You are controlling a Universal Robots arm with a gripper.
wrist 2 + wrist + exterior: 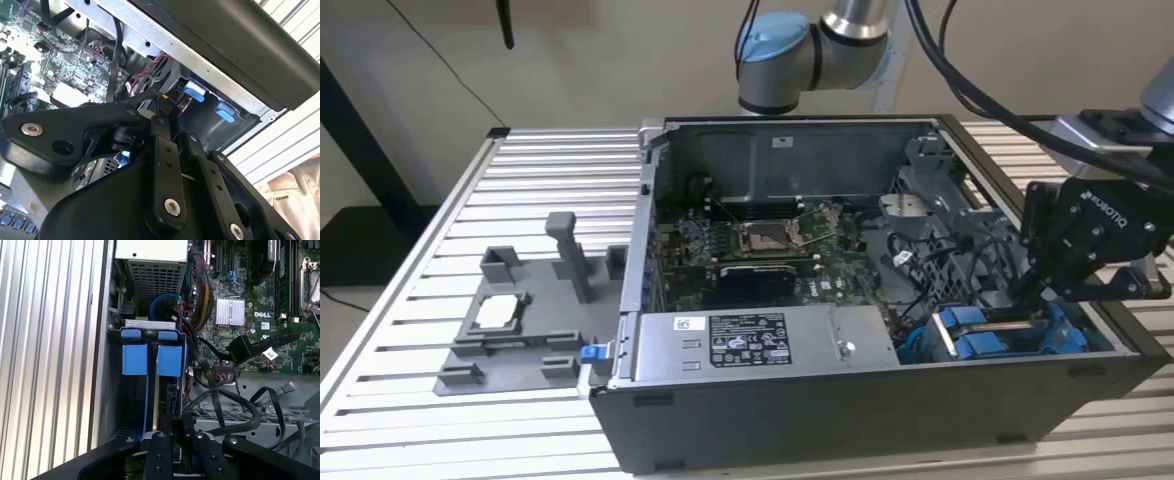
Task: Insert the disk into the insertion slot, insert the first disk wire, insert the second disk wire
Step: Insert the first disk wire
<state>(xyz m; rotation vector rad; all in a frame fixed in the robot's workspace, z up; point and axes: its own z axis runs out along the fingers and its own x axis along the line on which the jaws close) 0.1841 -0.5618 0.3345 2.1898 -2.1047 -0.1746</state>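
Sticker [747,343] on power supply [854,335] — print too small, logo [263,314] on motherboard [257,295]

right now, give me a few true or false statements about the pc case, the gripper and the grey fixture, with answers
1. The gripper is at the drive bay inside the computer case. True.
2. The case is closed. False: it is open, the motherboard showing.
3. The light grey fixture lies on the slatted table, outside the case. True.
4. The power supply sits on the fixture. False: it is inside the case, beside the drive bay.
5. The bay's tabs are red. False: they are blue.
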